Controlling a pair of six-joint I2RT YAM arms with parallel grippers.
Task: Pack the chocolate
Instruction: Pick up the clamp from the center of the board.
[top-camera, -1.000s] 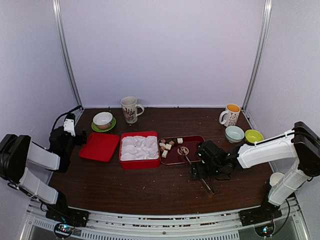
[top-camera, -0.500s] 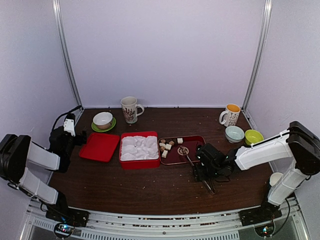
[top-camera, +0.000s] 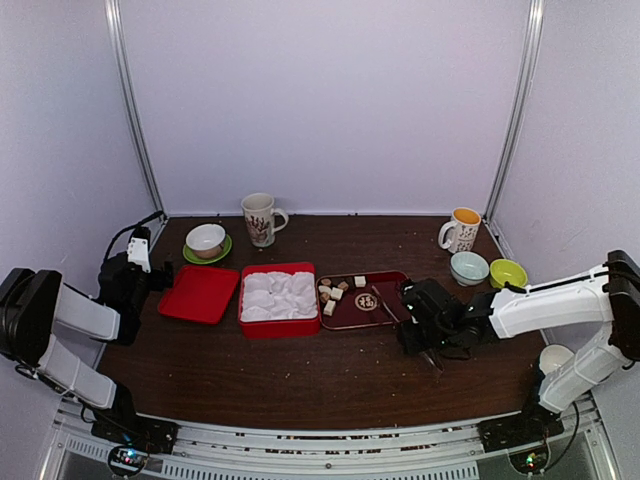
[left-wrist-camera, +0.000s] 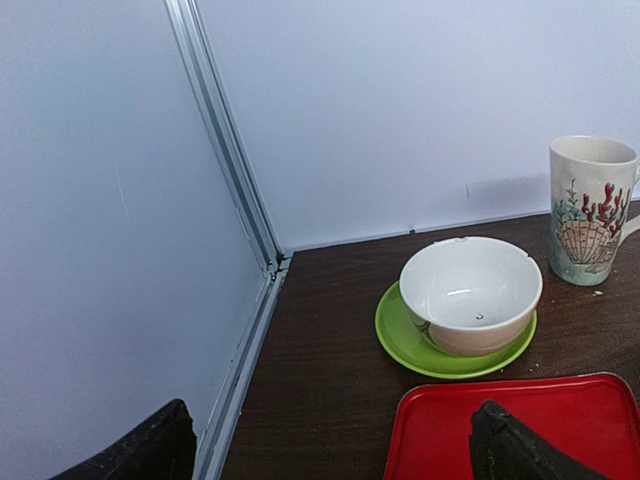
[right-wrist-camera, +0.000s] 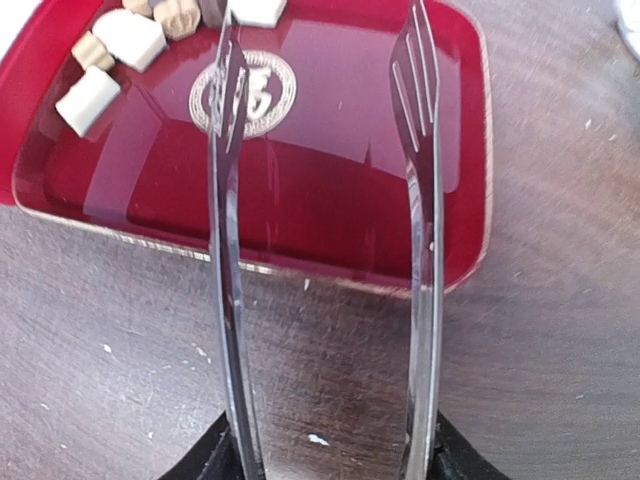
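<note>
The right pincer (right-wrist-camera: 330, 465) grips the metal tongs (right-wrist-camera: 228, 250) by the rear, so the tines reach over the dark red tray (right-wrist-camera: 340, 190) toward the chocolate (right-wrist-camera: 128, 40). The left pincer (left-wrist-camera: 330, 445) stands wide and empty.

Red square box with white moulded insert (top-camera: 279, 298) centre of brown wooden table (top-camera: 300, 385). Flat red lid (top-camera: 199, 293) just left of it, dark red rectangular tray (top-camera: 395, 282) just right. Cream and brown chocolate pieces (top-camera: 333, 292) in tray's left end. Steel fork-tipped tongs (right-wrist-camera: 225, 200) in right gripper (right-wrist-camera: 330, 455), tips over tray. White bowl (top-camera: 206, 238) on green saucer (top-camera: 222, 251) behind lid; shell-print mug (top-camera: 259, 217) behind box. Orange-lined mug (top-camera: 461, 230), pale blue bowl (top-camera: 468, 267), lime bowl (top-camera: 507, 272) back right.
</note>
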